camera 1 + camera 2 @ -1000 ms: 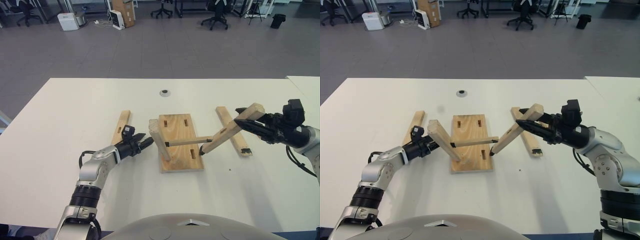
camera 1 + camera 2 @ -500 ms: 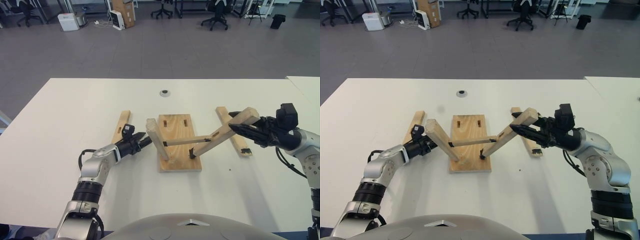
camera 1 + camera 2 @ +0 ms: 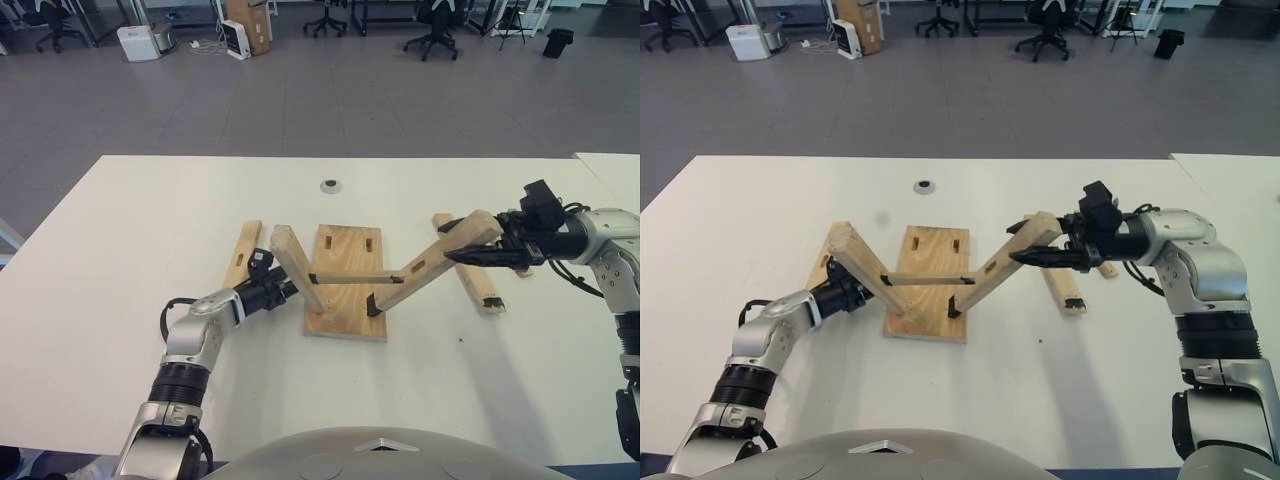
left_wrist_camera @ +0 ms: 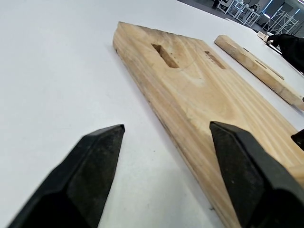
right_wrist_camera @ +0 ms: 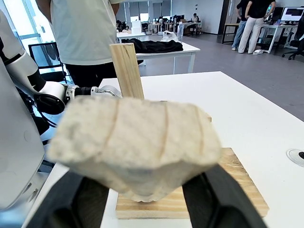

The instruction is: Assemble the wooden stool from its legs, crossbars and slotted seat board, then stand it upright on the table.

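**Unjoined leg pair over slotted seat board**

Seat board (image 3: 345,250): pale wood, lying flat, two slots at far end. Left leg (image 3: 298,270) and right leg (image 3: 425,268): not yet joined by thin crossbar (image 3: 355,277), splayed outward, lower ends at board. Loose left piece (image 3: 243,250) and loose right piece (image 3: 482,290): flat beside board.

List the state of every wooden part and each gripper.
seat board: flat on table, far slots empty
leg pair: not yet joined by crossbar, tilted, feet on seat board
left loose leg: flat on table
right loose leg: flat on table
left gripper: jaws open, empty
right gripper: jaws shut on right leg
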Controlling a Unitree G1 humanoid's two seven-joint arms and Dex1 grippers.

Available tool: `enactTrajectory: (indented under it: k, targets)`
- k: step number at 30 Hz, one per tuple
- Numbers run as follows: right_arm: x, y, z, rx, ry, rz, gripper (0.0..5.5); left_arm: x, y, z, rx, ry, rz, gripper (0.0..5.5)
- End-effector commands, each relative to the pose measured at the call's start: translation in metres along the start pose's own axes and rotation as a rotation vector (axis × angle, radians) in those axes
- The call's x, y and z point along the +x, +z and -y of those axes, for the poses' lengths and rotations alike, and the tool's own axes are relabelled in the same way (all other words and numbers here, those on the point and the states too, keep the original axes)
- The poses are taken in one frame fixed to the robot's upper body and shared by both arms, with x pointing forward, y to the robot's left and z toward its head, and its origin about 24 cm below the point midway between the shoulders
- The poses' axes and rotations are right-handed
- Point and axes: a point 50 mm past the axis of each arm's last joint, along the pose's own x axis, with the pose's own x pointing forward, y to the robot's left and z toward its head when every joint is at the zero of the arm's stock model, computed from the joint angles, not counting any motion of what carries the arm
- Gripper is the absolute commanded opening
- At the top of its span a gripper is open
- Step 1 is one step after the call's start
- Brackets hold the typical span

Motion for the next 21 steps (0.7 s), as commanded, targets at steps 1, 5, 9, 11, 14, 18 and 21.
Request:
enactTrajectory:
  k: [1,5,9,11,14,18,21]
  targets:
    - [0.011,0.001,-0.004,0.027,0.017,-0.111,2.07,-0.001,0.001,0.006,0.013,0.035,0.015,3.31]
    - [0.025,-0.014,-0.009,0.052,-0.100,-0.173,2.07,-0.002,0.002,0.015,0.032,0.080,0.008,3.31]
    - [0.038,-0.016,-0.020,0.017,-0.167,-0.188,2.07,-0.003,0.005,0.028,0.066,0.086,-0.021,3.31]
    - [0.044,-0.021,-0.030,-0.009,-0.164,-0.185,2.07,-0.002,0.005,0.035,0.055,0.089,-0.024,3.31]
    - [0.050,-0.027,-0.034,0.013,-0.185,-0.189,2.07,0.000,0.000,0.045,0.041,0.079,-0.036,3.31]
    - [0.053,-0.039,-0.023,0.077,-0.219,-0.233,2.07,0.003,-0.001,0.049,0.044,0.068,-0.046,3.31]
    - [0.056,-0.063,-0.026,0.133,-0.182,-0.340,2.07,0.004,-0.002,0.050,0.046,0.066,-0.053,3.31]
